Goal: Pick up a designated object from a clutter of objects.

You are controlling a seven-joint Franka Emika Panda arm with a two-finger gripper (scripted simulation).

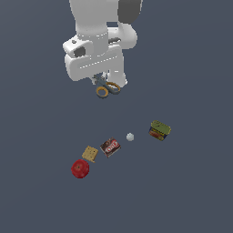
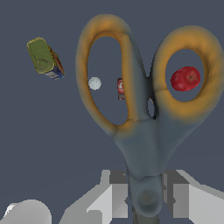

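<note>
The scissors (image 1: pixel 107 88) hang in the air under the white arm, orange-yellow ring handles pointing down toward the floor. In the wrist view the scissors (image 2: pixel 144 113) fill the picture, and my gripper (image 2: pixel 146 194) is shut on their grey body near the pivot, a grey finger on each side. The blades are hidden behind the fingers. The rest of the clutter lies on the floor well below: red apple (image 1: pixel 80 169), tan cracker (image 1: pixel 90 154), dark brown-red box (image 1: pixel 109 147), white ball (image 1: pixel 130 136), green-red can (image 1: pixel 159 130).
Through the handle rings the wrist view shows the apple (image 2: pixel 185 78), the ball (image 2: pixel 94 83) and part of the box (image 2: pixel 120 88); the can (image 2: pixel 45 58) lies off to one side. Dark grey floor surrounds everything.
</note>
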